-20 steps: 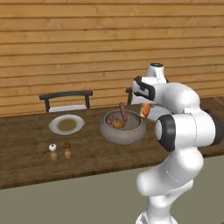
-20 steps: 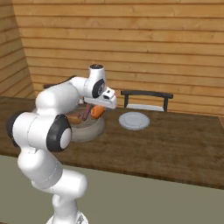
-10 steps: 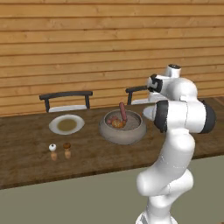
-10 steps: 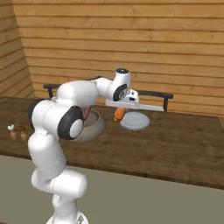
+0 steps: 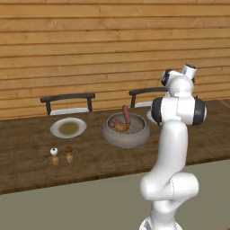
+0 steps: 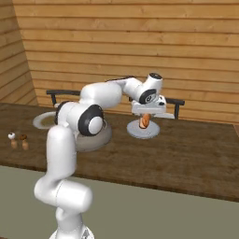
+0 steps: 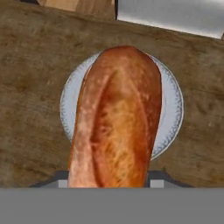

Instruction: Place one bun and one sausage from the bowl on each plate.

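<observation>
Bun (image 6: 144, 121) hangs end-down in the gripper (image 6: 145, 122), jaws clamped on its upper part, right above the plain white plate (image 6: 143, 133); from the hand view the bun (image 7: 117, 118) covers most of that plate (image 7: 173, 109) and is not resting on it. Long dark wooden table (image 5: 31, 157) runs along the plank wall. Two dark chairs (image 5: 67, 101) stand behind it. White arm (image 6: 79, 119) reaches across to the right end. Grey-brown bowl (image 5: 126, 130) sits mid-table, a sausage (image 5: 126, 115) standing upright in it above some orange pieces too small to tell. Second plate (image 5: 68, 127), olive-brown centre, lies well left of the bowl. Two small shakers (image 5: 61, 155), one white-topped and one brown-topped, stand side by side near the front edge.
</observation>
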